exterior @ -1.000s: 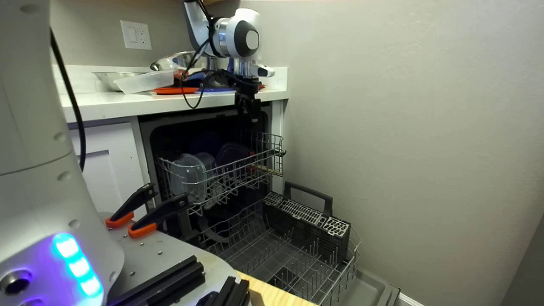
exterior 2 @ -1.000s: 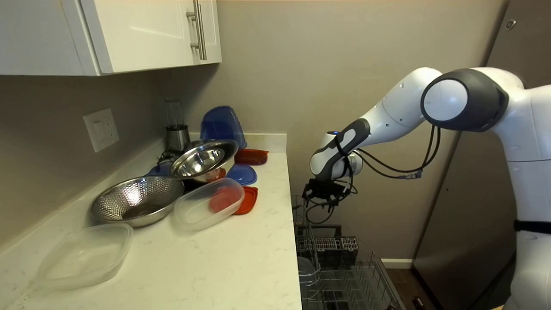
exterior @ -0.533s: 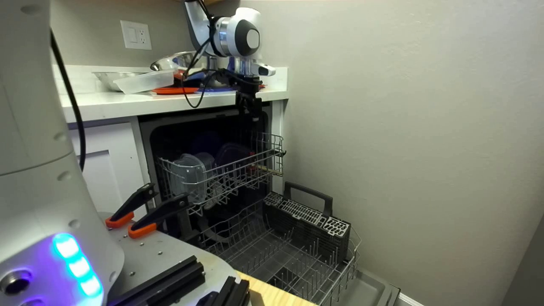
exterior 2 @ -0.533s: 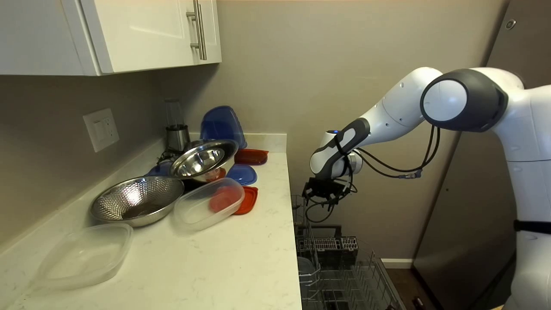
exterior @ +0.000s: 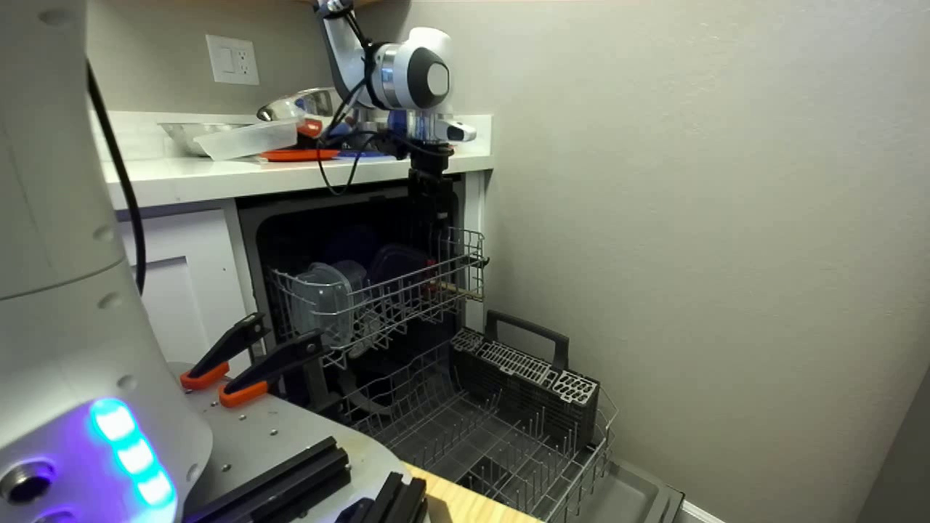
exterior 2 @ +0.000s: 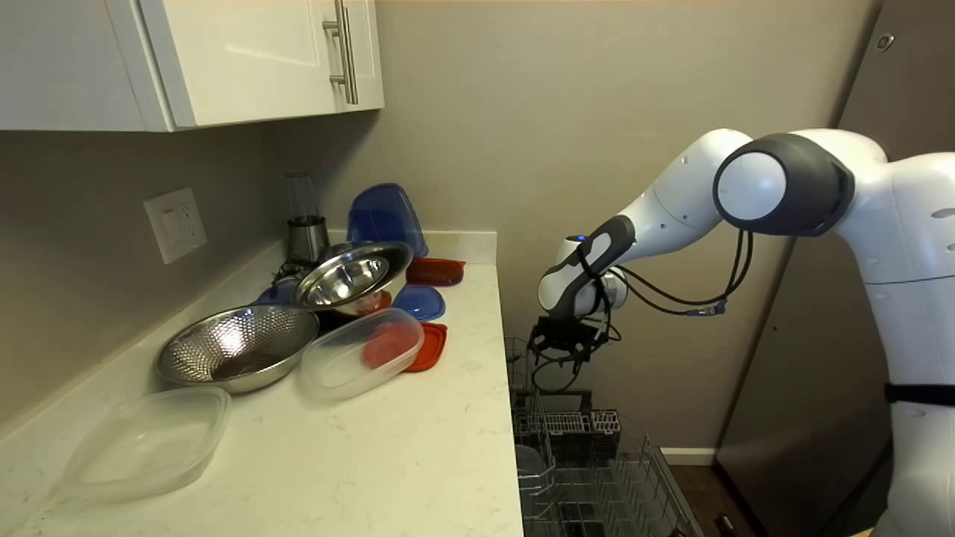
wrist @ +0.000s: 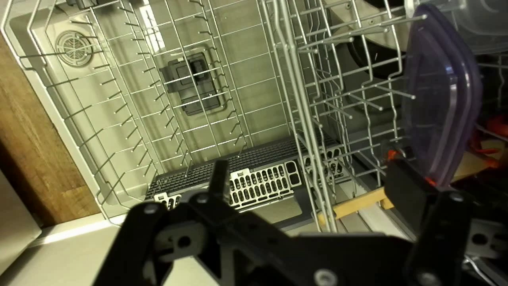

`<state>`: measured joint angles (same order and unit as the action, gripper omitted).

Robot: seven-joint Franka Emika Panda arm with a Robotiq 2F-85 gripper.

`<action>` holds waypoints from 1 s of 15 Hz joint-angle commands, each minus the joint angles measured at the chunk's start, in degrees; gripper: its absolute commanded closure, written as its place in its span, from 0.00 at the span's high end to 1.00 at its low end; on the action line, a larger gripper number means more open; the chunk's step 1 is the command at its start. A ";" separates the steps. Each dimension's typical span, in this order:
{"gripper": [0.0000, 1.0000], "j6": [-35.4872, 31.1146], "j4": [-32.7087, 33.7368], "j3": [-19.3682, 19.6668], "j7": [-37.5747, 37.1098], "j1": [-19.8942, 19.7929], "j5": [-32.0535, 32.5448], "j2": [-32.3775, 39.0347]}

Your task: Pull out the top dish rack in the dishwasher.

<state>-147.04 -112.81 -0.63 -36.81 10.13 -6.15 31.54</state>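
Note:
The dishwasher's top rack (exterior: 407, 309) is a grey wire basket, partly out of the opening, in both exterior views (exterior 2: 548, 473). It holds clear containers (exterior: 320, 298) and a purple container or lid (wrist: 440, 95). My gripper (exterior: 440, 216) points down just above the rack's far end by the wall; it also shows in an exterior view (exterior 2: 563, 362). In the wrist view the gripper (wrist: 311, 171) is open with its fingers wide apart. The rack's front wires run across the gap between them. I see no grip on the wires.
The lower rack (exterior: 476, 425) is out, with a dark cutlery basket (exterior: 523, 370) by the wall. A wooden-handled utensil (wrist: 357, 204) lies by the right finger. The countertop (exterior 2: 373, 447) overhangs the opening and bears bowls and lids. Orange-tipped clamps (exterior: 243, 394) stand near the rack.
My arm and gripper have moved slightly down toward the top rack, mostly in the last half second. The racks have not moved.

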 commanded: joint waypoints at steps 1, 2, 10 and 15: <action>1.00 -1.08 3.36 0.64 1.41 0.33 -0.74 5.17; 1.00 -1.06 4.20 0.17 2.39 0.03 -1.07 6.43; 1.00 -1.55 11.38 -0.67 6.60 0.30 -1.31 15.09; 1.00 -1.21 15.00 -0.51 7.81 0.36 -1.51 18.69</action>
<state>-147.25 -99.53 -1.30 -31.69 10.39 -6.17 48.50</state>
